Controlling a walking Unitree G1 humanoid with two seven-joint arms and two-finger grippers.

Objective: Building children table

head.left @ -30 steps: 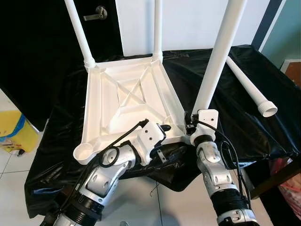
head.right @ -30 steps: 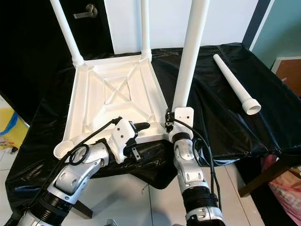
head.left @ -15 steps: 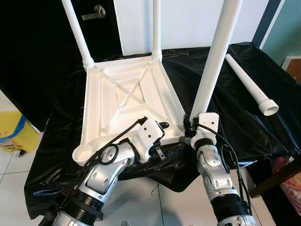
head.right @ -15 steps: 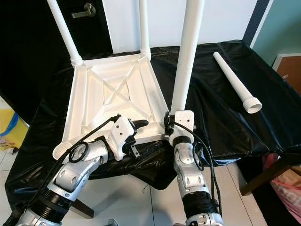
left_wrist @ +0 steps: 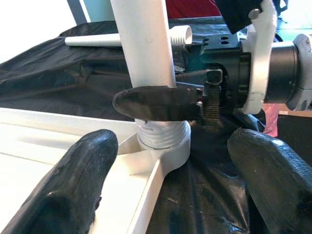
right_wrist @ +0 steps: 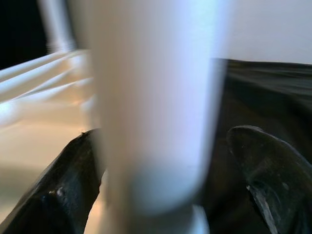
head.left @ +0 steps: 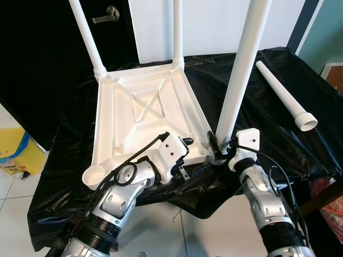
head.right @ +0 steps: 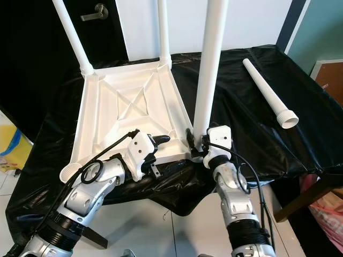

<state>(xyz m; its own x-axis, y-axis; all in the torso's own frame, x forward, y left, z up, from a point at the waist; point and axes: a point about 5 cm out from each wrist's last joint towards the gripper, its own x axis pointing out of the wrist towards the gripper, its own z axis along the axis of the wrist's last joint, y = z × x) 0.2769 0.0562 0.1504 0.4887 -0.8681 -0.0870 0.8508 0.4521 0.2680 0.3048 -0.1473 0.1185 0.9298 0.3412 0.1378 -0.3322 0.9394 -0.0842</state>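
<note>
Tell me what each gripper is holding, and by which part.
The right gripper holds nothing; it is open around the upright white table leg just above its threaded base. The left gripper holds nothing; it is open near the tabletop corner.

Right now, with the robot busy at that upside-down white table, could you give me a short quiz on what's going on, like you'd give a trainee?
1. True or false: the upturned tabletop lies on a black sheet.
2. How many legs stand in the tabletop's corner sockets?
A. one
B. three
C. four
3. Fill in: the right gripper is at the base of the near leg, while the spare leg lies ____ on the sheet.

Key:
1. True.
2. B. The near left socket is empty.
3. Loose; nothing holds it. The left gripper sits beside the near leg's socket.
</note>
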